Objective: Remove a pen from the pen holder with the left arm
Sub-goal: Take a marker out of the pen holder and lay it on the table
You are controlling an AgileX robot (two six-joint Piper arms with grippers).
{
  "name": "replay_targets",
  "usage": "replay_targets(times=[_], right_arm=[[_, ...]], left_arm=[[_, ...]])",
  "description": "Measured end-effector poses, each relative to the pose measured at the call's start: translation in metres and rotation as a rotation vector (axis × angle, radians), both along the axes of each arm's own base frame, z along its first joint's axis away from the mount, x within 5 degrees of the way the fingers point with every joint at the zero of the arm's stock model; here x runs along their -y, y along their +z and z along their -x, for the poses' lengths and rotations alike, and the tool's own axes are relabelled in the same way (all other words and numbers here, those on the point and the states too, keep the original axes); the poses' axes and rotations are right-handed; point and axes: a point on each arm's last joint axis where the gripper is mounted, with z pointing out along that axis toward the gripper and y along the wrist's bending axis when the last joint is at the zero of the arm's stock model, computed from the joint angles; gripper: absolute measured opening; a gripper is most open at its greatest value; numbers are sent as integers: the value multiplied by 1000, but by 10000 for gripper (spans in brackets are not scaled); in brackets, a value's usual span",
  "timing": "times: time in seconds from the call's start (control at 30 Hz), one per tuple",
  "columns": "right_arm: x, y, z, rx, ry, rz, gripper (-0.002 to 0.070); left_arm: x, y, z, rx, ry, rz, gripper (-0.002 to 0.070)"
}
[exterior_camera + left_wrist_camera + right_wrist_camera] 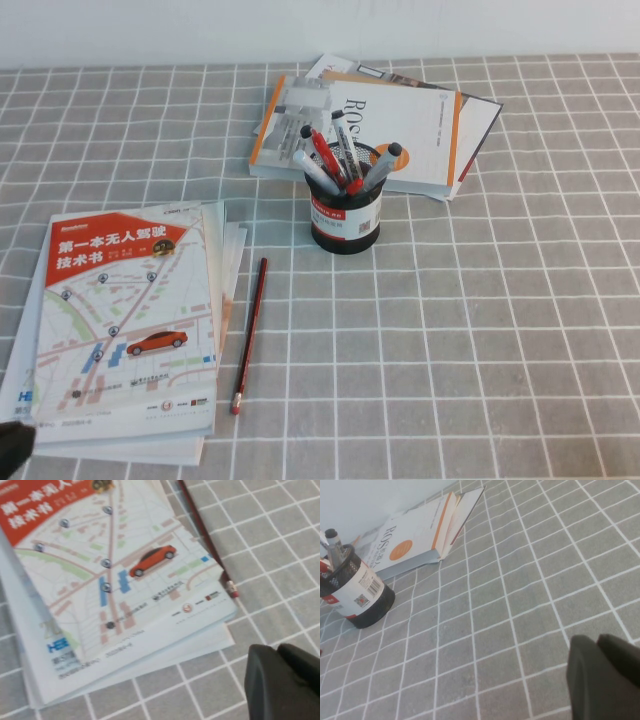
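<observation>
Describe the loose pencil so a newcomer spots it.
On the left of the tablecloth lies a map-cover book, the left gripper beside its near edge; the right gripper hangs over cloth away from the pen holder. The pencil lies along the book's right edge. Unlike the pens standing in the holder, it lies flat, dark red, eraser-tipped.

Books [400, 125] behind pen holder [345, 220], open tablecloth [500, 330] rightward

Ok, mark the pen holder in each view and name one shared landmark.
High view: pen holder at centre, in front of the white book.
Left wrist view: not in it; left gripper, shut, hovers by the map book.
Right wrist view: beside the white book; right gripper over bare cloth.
Shared landmark: the white book.
</observation>
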Motion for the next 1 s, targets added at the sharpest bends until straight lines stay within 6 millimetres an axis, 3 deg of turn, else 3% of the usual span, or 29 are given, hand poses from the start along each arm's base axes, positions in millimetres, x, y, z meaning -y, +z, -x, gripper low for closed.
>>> replay_targets(times=[0.37, 0.77, 1.0], right_arm=[[0, 0, 0, 0, 0, 0, -13], [0, 0, 0, 0, 0, 0, -13], [0, 0, 0, -1, 1, 0, -13]], left_arm=[[-8, -11, -2, 28, 26, -104, 0], [-16, -68, 13, 403, 80, 76, 0], [-24, -107, 15, 401, 284, 95, 0]])
